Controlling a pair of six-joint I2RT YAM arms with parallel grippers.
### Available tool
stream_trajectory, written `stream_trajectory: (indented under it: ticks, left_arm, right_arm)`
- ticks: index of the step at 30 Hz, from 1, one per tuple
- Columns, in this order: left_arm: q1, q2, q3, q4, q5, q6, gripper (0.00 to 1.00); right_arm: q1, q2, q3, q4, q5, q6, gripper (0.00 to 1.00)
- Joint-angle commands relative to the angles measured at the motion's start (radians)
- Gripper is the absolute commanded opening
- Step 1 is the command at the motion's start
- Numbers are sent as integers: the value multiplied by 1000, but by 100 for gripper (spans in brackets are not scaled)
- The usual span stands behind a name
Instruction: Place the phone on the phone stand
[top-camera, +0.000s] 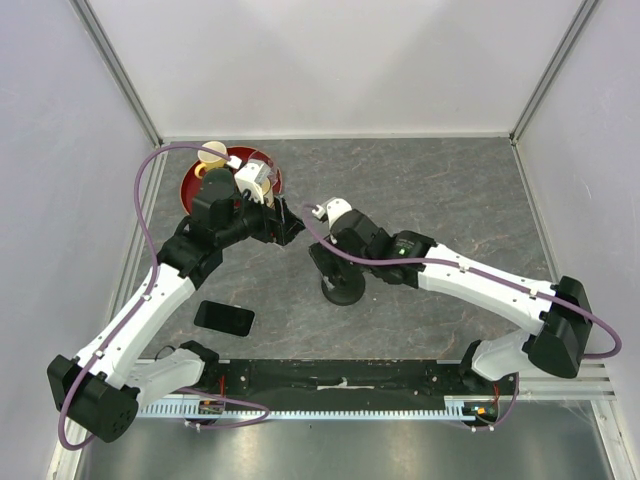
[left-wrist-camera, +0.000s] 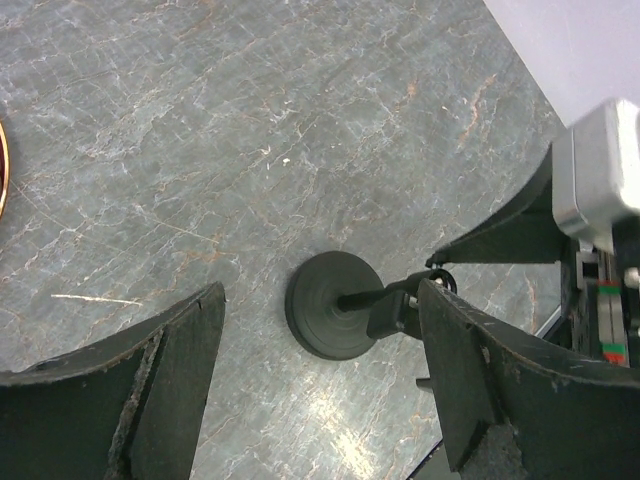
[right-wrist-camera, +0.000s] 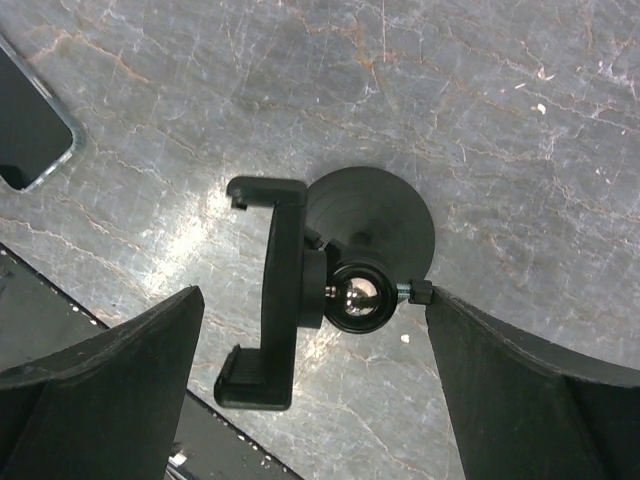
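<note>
The phone (top-camera: 224, 318) lies flat on the table at the front left, beside the left arm; its corner shows in the right wrist view (right-wrist-camera: 25, 125). The phone stand (top-camera: 342, 290) stands upright mid-table. In the right wrist view its clamp bracket (right-wrist-camera: 275, 290) and ball joint (right-wrist-camera: 358, 297) sit between my fingers, above its round base (right-wrist-camera: 375, 215). My right gripper (top-camera: 328, 262) (right-wrist-camera: 315, 390) is open around the stand's top, its right finger close to the joint's screw. My left gripper (top-camera: 292, 225) (left-wrist-camera: 320, 390) is open and empty, above the table left of the stand (left-wrist-camera: 330, 305).
A red bowl (top-camera: 190, 190) holding a few light-coloured items stands at the back left, behind the left gripper; its rim shows in the left wrist view (left-wrist-camera: 3, 170). A black rail (top-camera: 340, 380) runs along the front edge. Walls close in the back and sides.
</note>
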Motion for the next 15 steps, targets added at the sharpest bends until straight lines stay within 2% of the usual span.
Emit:
stream_trajectory:
  ticks: [1,9,15]
  left_arm:
    - [-4,8,2,19,6,22,84]
    - [-4,10,1,21,15,22,84]
    - [-4,25,2,22,41,20,84]
  right_arm:
    - [58,-28,35,-74,113,88,98]
    - [73,-41,9,-146,236,155,98]
    - [75,-67,9,-138,216,180,98]
